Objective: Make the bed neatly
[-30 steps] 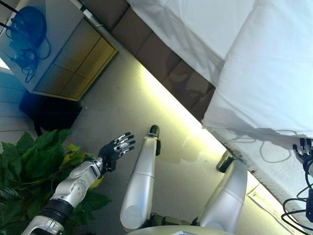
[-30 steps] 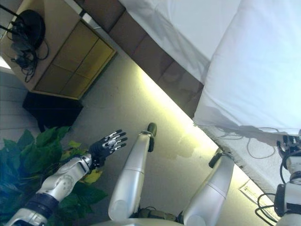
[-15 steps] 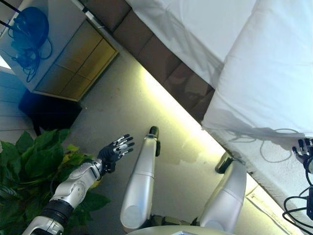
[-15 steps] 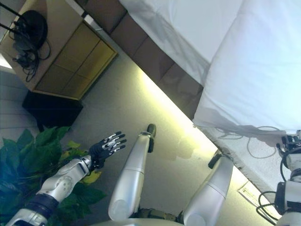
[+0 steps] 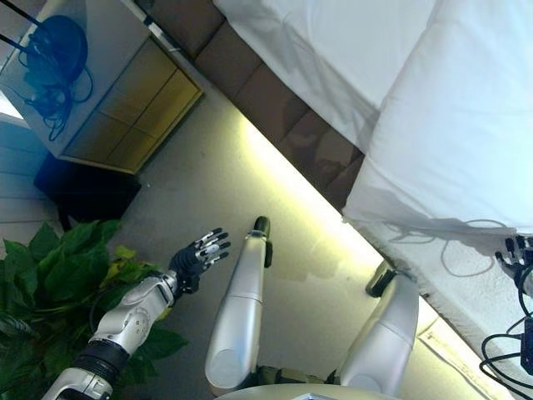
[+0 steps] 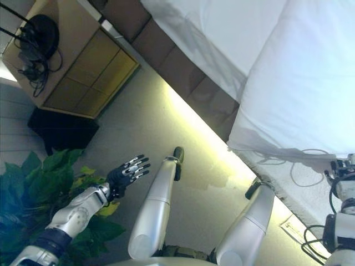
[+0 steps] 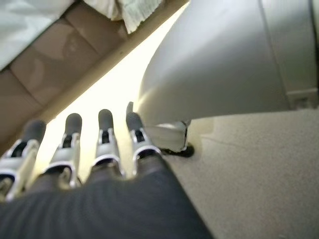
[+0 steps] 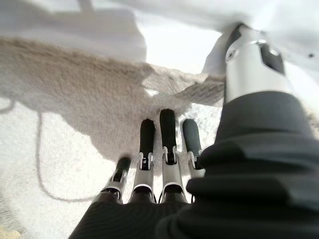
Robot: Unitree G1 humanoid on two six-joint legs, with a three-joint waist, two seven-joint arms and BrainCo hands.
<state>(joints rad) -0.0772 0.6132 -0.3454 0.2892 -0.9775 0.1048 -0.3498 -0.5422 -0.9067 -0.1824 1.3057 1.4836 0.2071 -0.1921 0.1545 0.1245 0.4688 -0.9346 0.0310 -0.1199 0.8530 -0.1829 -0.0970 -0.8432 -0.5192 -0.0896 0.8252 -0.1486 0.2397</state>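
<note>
View down along the side of a bed (image 5: 275, 100). A white duvet (image 5: 466, 125) covers the bed's upper right part, its lower edge hanging over a textured off-white sheet (image 5: 466, 275) near the mattress edge. The left hand (image 5: 200, 252) hovers over the floor (image 5: 208, 175), fingers straight and spread, holding nothing, beside a green plant (image 5: 50, 283). The right hand (image 6: 341, 172) lies at the far right near the duvet's edge; in its wrist view the fingers (image 8: 168, 134) extend straight over the sheet, grasping nothing. A wooden cabinet (image 5: 125, 100) stands at upper left.
</note>
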